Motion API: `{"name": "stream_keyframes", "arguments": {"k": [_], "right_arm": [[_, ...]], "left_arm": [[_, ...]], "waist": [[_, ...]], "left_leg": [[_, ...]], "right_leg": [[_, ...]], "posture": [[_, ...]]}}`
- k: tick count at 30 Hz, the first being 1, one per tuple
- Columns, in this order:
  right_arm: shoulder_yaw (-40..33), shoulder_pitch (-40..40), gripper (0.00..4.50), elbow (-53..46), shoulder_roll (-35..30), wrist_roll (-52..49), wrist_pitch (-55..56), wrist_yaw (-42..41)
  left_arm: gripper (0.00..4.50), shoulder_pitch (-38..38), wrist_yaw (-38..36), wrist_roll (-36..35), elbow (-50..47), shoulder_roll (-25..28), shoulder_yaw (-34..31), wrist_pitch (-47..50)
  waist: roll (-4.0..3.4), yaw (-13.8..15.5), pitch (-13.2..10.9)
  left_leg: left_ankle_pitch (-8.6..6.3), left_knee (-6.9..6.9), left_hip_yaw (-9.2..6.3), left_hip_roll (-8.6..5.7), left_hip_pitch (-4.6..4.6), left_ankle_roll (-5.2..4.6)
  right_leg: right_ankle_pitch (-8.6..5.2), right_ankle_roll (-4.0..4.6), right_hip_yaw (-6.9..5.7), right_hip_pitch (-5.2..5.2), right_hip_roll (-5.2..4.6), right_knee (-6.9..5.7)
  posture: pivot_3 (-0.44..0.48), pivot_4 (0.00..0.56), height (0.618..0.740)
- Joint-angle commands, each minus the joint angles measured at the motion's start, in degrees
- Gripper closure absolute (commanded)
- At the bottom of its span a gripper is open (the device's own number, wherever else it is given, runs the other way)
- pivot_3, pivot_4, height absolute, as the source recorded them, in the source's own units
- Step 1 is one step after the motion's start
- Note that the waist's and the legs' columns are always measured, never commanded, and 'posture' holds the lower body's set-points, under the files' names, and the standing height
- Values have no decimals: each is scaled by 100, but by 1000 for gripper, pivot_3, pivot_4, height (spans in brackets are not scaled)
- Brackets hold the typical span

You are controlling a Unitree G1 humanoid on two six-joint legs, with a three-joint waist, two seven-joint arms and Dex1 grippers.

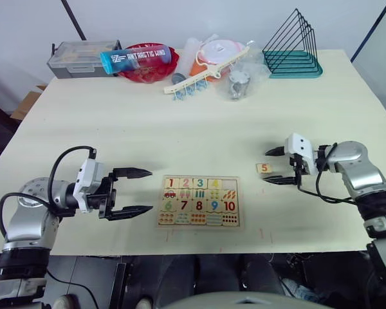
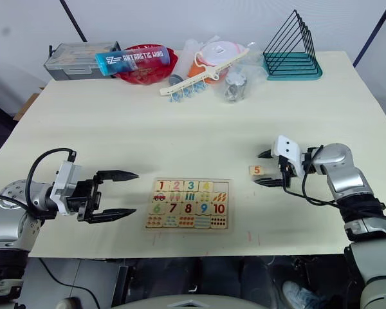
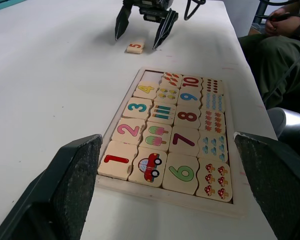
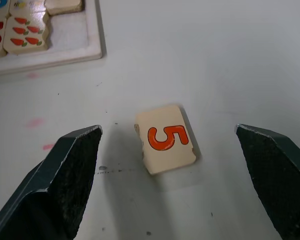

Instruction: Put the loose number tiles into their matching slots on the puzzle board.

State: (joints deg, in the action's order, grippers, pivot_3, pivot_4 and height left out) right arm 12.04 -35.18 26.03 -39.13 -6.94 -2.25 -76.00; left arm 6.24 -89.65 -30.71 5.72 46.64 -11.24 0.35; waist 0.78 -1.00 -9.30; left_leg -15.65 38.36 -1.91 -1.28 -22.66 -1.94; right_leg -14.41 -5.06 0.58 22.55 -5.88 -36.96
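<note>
The small square light-wood tile with an orange 5 (image 4: 165, 145) lies flat on the table, middle right of the frame, between the wide-open, empty right tool (image 1: 278, 166) – light, hard, thin; pinch its side edges – the left tool (image 1: 134, 191) gapes empty too

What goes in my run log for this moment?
tiles 1-4 seated | 5 tile loose on table | right gripper open around it | left gripper open
</note>
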Motion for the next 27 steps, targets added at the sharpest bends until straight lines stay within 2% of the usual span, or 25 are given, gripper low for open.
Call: {"name": "stream_keyframes", "arguments": {"k": [1,6,10,11,14,16,21,27], "right_arm": [[69,-166,30,175,19,182,303,-75],[193,-226,30,394,6,397,410,-168],[185,-262,1277,400,-17,408,406,-230],[183,-262,1852,391,-27,412,406,-240],[147,-227,3216,282,-50,387,324,-237],[95,-176,3577,97,-74,323,184,-231],[-44,113,3598,-787,-270,110,-366,-213],[-295,698,3598,-2682,-548,-254,-1613,120]], "left_arm": [[0,-33,-151,-111,-60,66,-111,-112],[0,-44,-158,-102,-42,62,-100,-153],[0,-45,-185,-94,-2,71,-92,-189],[0,-43,-192,-91,6,71,-88,-196],[0,-33,-211,-85,27,71,-75,-215],[0,-13,-213,-80,52,68,-69,-230],[0,-9,-239,-62,79,81,-57,-289],[0,-26,-285,-98,144,175,13,-431]], "waist": [[0,6,0],[0,7,0],[1,5,0],[1,3,1],[1,2,1],[1,2,1],[0,21,0],[-2,7,-1]], "left_leg": [[1,0,0,0,0,2],[1,0,0,0,0,1],[1,1,-1,0,0,1],[1,1,-1,0,1,1],[0,1,-1,0,2,1],[0,1,-1,0,2,1],[0,1,-2,2,0,1],[-3,0,-5,7,-5,-5]], "right_leg": [[0,0,-1,0,0,0],[0,0,0,-1,0,0],[0,0,-1,-2,-1,0],[1,0,-1,-2,-1,0],[1,1,-1,-2,0,-2],[1,1,-1,-1,0,-2],[1,1,-1,-1,-1,-1],[1,1,-2,3,-1,-1]], "posture": [[0,150,740],[0,150,740],[0,150,740],[0,150,740],[0,150,740],[0,150,740],[0,150,740],[0,150,740]]}}
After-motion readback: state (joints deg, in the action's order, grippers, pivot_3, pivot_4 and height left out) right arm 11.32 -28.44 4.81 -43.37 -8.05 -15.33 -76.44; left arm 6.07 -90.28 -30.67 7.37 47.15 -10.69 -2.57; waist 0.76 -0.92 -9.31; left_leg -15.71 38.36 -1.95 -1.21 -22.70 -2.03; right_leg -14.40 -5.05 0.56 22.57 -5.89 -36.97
